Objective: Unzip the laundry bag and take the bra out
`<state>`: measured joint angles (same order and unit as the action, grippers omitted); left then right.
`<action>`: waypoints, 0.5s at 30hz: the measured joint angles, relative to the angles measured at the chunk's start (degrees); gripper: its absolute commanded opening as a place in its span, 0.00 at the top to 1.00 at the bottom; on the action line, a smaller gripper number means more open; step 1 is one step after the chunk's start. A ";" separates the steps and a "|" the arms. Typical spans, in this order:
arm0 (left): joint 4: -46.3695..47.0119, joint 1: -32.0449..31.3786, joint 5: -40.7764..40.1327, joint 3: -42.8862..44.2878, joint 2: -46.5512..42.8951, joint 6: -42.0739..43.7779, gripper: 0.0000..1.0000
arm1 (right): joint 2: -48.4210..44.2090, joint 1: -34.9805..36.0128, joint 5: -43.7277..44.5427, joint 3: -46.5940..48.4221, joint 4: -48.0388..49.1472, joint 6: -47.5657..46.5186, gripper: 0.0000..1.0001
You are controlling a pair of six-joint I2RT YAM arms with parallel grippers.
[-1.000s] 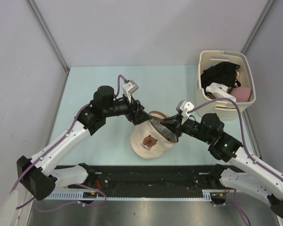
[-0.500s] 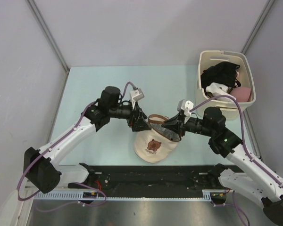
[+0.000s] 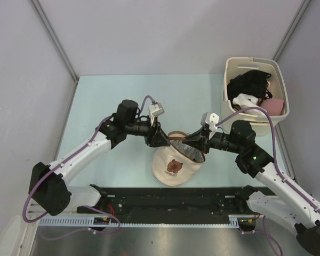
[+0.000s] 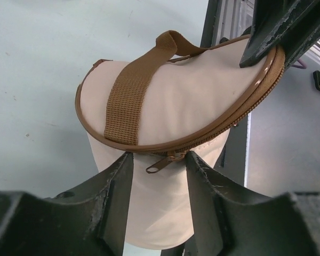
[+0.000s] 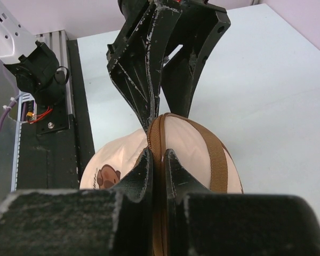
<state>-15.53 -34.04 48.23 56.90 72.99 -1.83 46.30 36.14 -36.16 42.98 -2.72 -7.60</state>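
Clamping the laundry bag's point(image 3: 173, 165) rim, right gripper point(image 5: 157, 154) anchors it; left gripper point(image 4: 159, 157), unclenched, straddles the zipper pull point(image 4: 161, 163).

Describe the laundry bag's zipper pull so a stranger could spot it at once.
On the pale table, the cream laundry bag is centred near the front edge. Follow its brown zipper trim to the side facing the left gripper: the zipper pull is the small thin tab dangling just under it, unlike the broad webbing strap across the top.
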 measured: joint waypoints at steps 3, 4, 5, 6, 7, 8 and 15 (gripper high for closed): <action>0.22 0.00 -0.33 -0.02 -0.02 0.33 0.54 | 0.00 -0.24 -0.39 0.02 0.02 0.00 1.00; 0.26 0.00 -0.57 -0.02 -0.09 0.33 0.55 | 0.00 -0.31 -0.42 0.00 0.02 0.00 1.00; 0.26 0.00 -0.87 -0.04 -0.22 0.33 0.57 | 0.04 -0.39 -0.55 0.00 0.02 -0.02 1.00; 0.26 0.00 -1.31 -0.13 -0.42 0.33 0.62 | 0.11 -0.39 -0.66 0.00 0.02 0.00 1.00; 0.22 0.00 -1.73 -0.24 -0.74 0.33 0.64 | 0.22 -0.42 -0.70 0.00 0.00 -0.02 1.00; 0.20 0.00 -2.16 -0.35 -1.14 0.35 0.65 | 0.39 -0.44 -0.79 0.00 0.02 -0.02 1.00; 0.26 0.04 -4.52 -1.22 -3.78 0.35 0.68 | 1.16 -0.50 -1.36 0.02 0.46 -0.02 1.00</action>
<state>-15.27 -34.00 43.70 55.68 69.21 -1.48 47.46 35.64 -37.52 43.00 -2.26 -7.62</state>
